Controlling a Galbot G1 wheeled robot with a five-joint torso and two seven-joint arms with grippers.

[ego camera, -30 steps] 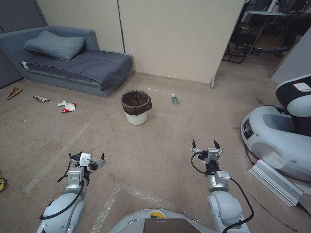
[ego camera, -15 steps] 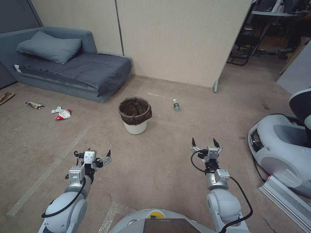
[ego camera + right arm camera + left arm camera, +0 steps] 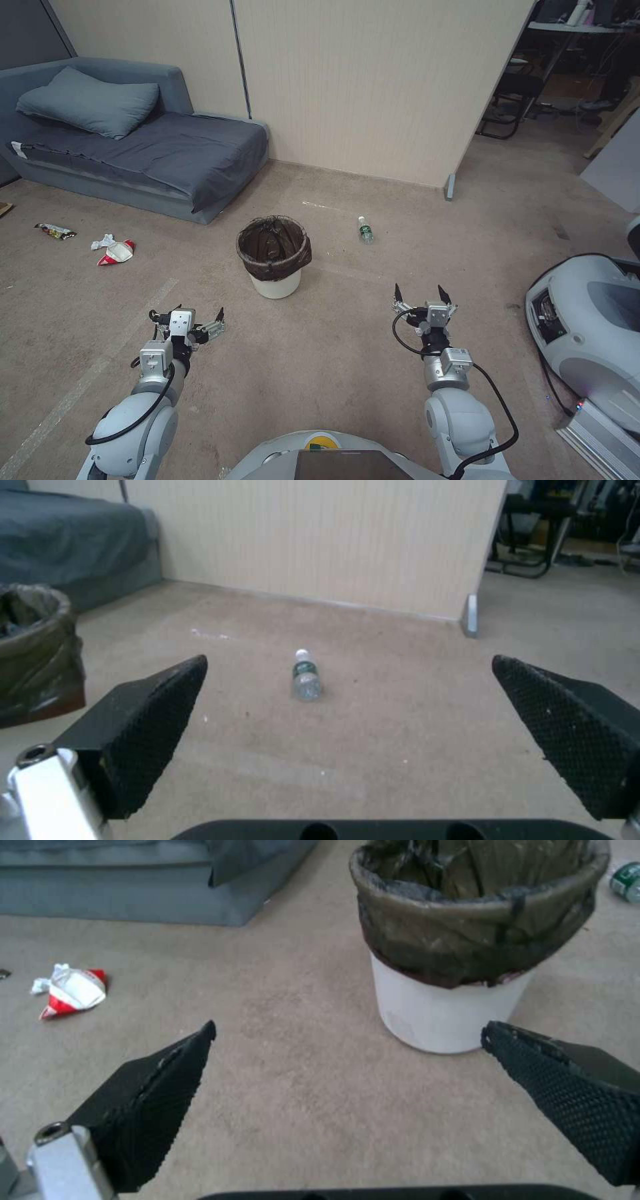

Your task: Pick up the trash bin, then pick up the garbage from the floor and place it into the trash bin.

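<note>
The trash bin (image 3: pixel 275 285), a white bucket with a dark bag over its rim, stands on the carpet ahead of me, between my two arms. My left gripper (image 3: pixel 187 314) hovers open short of it, to the left; in its wrist view the trash bin (image 3: pixel 433 1010) is just beyond the open left gripper (image 3: pixel 347 1040). My right gripper (image 3: pixel 420 293) is open and empty, right of the bin. Garbage lies around: a clear bottle (image 3: pixel 364 230) right of the bin, also the bottle (image 3: pixel 307 680) ahead of the right gripper (image 3: pixel 350 665), plus a red-and-white cup (image 3: pixel 117 251), a tissue (image 3: pixel 102 241) and a wrapper (image 3: pixel 55 231) at the left.
A grey sofa bed (image 3: pixel 153 160) with a pillow stands against the wall at the back left. A beige partition (image 3: pixel 373 87) rises behind the bin. Another robot's white base (image 3: pixel 593 327) and a metal rail (image 3: pixel 600 437) sit at the right. Pale tape lines cross the carpet.
The whole picture has shifted down and spread outward as the camera moved forward, so the bin and bottle lie closer. Both grippers stay open and hold about the same pose.
</note>
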